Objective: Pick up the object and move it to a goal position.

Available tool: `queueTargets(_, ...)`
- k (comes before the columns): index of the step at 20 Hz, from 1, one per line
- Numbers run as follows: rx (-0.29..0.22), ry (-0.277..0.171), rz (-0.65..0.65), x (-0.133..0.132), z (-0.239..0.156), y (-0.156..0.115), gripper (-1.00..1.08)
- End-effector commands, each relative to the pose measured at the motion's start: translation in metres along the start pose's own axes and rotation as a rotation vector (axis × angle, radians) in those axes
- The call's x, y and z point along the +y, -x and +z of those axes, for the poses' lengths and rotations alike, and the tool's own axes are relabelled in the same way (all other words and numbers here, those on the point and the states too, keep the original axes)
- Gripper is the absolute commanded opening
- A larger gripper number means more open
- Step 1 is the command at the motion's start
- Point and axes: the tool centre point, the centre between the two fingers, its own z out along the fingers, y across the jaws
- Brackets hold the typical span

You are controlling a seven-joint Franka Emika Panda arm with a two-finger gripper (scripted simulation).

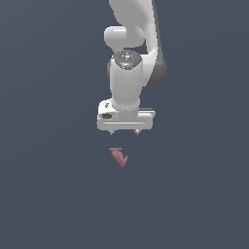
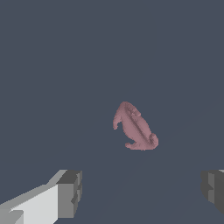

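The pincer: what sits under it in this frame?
Below the open pincer lies the small pink lump, apart from both fingers and ungrasped, on a plain dark surface. Nothing covers the lump; its underside is hidden.

Simulated scene, no real room: uniform flat slate-grey background in both views, without texture or furnishings. White robot arm [image 1: 127, 73] rendered smooth, with simple, plain shading.

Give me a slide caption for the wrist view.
Open hand poised apart from the small pink lumpy object.
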Motion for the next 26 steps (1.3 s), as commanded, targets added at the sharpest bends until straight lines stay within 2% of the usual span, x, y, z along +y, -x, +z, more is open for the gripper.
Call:
queueTargets(1, 0.0, 0.0, 0.0, 0.0, 0.0, 0.0, 1.0)
queueTargets(10, 0.013, 0.015, -0.067, -0.018, -0.017, -0.005, 1.0)
queueTargets(18, 0.01, 0.015, -0.088, -0.015, -0.01, -0.006, 1.0)
queueTargets(26, -0.003, 0.012, -0.188, -0.006, 0.013, -0.01, 1.0)
